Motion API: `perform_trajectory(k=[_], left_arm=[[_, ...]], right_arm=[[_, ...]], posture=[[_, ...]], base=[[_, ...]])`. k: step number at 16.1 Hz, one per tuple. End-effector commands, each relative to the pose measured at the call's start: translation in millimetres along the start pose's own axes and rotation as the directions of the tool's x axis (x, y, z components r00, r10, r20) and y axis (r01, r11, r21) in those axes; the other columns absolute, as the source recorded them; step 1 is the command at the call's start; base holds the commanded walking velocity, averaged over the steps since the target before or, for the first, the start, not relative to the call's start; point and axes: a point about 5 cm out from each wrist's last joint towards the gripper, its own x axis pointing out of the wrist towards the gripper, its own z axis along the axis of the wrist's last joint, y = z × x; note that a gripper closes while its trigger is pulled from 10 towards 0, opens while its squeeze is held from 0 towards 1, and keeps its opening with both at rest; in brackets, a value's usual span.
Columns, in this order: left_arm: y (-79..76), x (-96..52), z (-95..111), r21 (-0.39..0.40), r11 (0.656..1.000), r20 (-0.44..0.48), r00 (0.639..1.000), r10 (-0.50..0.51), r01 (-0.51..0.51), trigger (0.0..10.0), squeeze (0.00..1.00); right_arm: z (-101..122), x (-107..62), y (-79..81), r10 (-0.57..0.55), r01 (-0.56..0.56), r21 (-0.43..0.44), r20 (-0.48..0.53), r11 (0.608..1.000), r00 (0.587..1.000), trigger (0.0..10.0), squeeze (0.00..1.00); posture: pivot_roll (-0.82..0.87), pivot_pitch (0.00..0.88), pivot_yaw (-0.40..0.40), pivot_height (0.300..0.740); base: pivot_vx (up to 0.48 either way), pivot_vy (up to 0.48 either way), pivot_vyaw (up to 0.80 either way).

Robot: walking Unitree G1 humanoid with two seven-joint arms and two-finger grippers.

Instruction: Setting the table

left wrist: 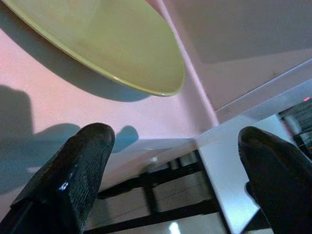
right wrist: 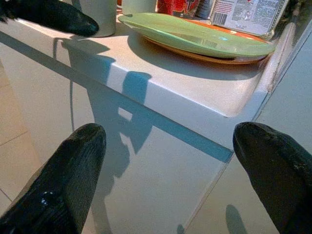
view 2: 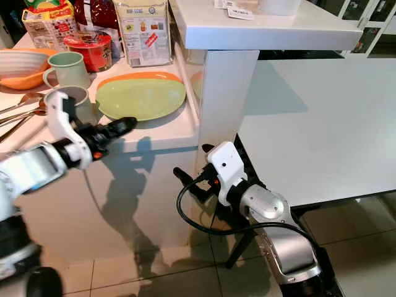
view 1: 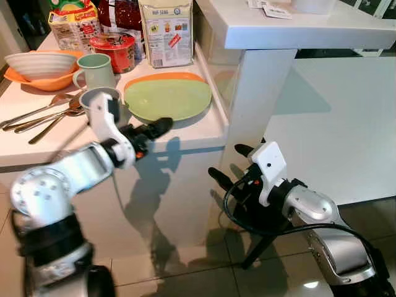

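Left gripper point(view 1: 159, 127): raised at the front edge of the table point(view 1: 192, 133); jaws spread wide, nothing held between them. In the left wrist view the two black fingertips point(left wrist: 80, 161) are seen well apart, with the table edge and the floor beyond them.

Green plate point(view 1: 167, 99): just beyond the left jaws, apart from them, lying flat on the table; it is stacked on an orange plate point(view 1: 164, 77) whose rim shows along the far side.

Grey cup point(view 1: 99, 99): close beside the left forearm, to the left of the green plate, standing upright.

Pale green mug point(view 1: 96, 70): behind the grey cup, farther from the jaws, upright, handle turned to the left.

Cutlery point(view 1: 43, 114): several spoons laid in a loose bundle, left of the grey cup.

White bowl point(view 1: 40, 64): far left of the jaws, set in an orange bowl point(view 1: 46, 82).

Red tub point(view 1: 114, 49), cardboard box point(view 1: 74, 25) and paper bag point(view 1: 166, 31): at the back of the table, well away from the jaws.

Right gripper point(view 1: 232, 166): held level with the table top and beside the white post point(view 1: 257, 99); jaws wide apart, empty. In the right wrist view its fingertips point(right wrist: 73, 170) are seen pointing at the table's front face, with the green plate above.

White shelf point(view 1: 297, 25): carried on the post, above and behind the right jaws.
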Motion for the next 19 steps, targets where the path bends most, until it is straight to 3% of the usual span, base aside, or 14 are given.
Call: perform_trajectory(k=[1, 4, 7, 15, 16, 17, 19], left_arm=[[-2.8, 6.0, 3.6, -0.039, 0.999, 0.028, 1.000, 0.006, -0.005, 10.0, 0.00], [-10.1, 27.3, 1.6, -0.126, 0.992, 0.028, 0.999, -0.019, 0.023, 10.0, 0.00], [-1.1, 45.1, 0.9, -0.205, 0.977, 0.012, 0.999, 0.052, -0.049, 10.0, 0.00], [17.2, 59.6, 13.7, -0.230, 0.955, 0.067, 0.976, 0.208, -0.188, 10.0, 0.00], [18.4, 59.9, 14.4, -0.233, 0.954, 0.072, 0.975, 0.209, -0.187, 6.7, 0.00], [18.5, 60.4, 14.5, -0.239, 0.954, 0.075, 0.976, 0.206, -0.183, 4.5, 0.00], [18.1, 61.8, 14.0, -0.249, 0.953, 0.074, 0.978, 0.197, -0.174, 3.7, 0.00]], right_arm=[[3.5, 1.7, 0.3, 0.013, -0.013, -0.010, 0.010, 1.000, 1.000, 10.0, 0.00], [4.7, 2.7, 0.3, 0.013, -0.013, -0.013, 0.013, 1.000, 1.000, 10.0, 0.00], [4.5, 2.6, -0.3, 0.006, -0.006, -0.016, 0.014, 1.000, 1.000, 10.0, 0.00], [4.8, 3.1, 0.9, 0.004, -0.004, -0.017, 0.018, 1.000, 1.000, 10.0, 0.00], [4.7, 3.6, 2.5, 0.011, -0.011, -0.015, 0.019, 1.000, 1.000, 10.0, 0.00], [4.6, 3.9, 3.0, 0.012, -0.011, -0.013, 0.020, 1.000, 1.000, 10.0, 0.00], [4.7, 4.8, 4.3, 0.014, -0.014, -0.011, 0.022, 1.000, 1.000, 10.0, 0.00]], posture=[[0.08, 0.000, -0.027, 0.740], [0.06, 0.000, -0.022, 0.740], [0.05, 0.000, -0.010, 0.740], [0.05, 0.000, -0.003, 0.740], [0.05, 0.000, -0.003, 0.740], [0.05, 0.000, -0.005, 0.740], [0.05, 0.000, -0.005, 0.740]], base=[[0.000, 0.000, 0.00], [0.000, 0.000, 0.00], [0.000, 0.000, 0.00], [0.000, 0.000, 0.00], [0.000, 0.000, 0.00], [0.000, 0.000, 0.00], [0.000, 0.000, 0.00]])
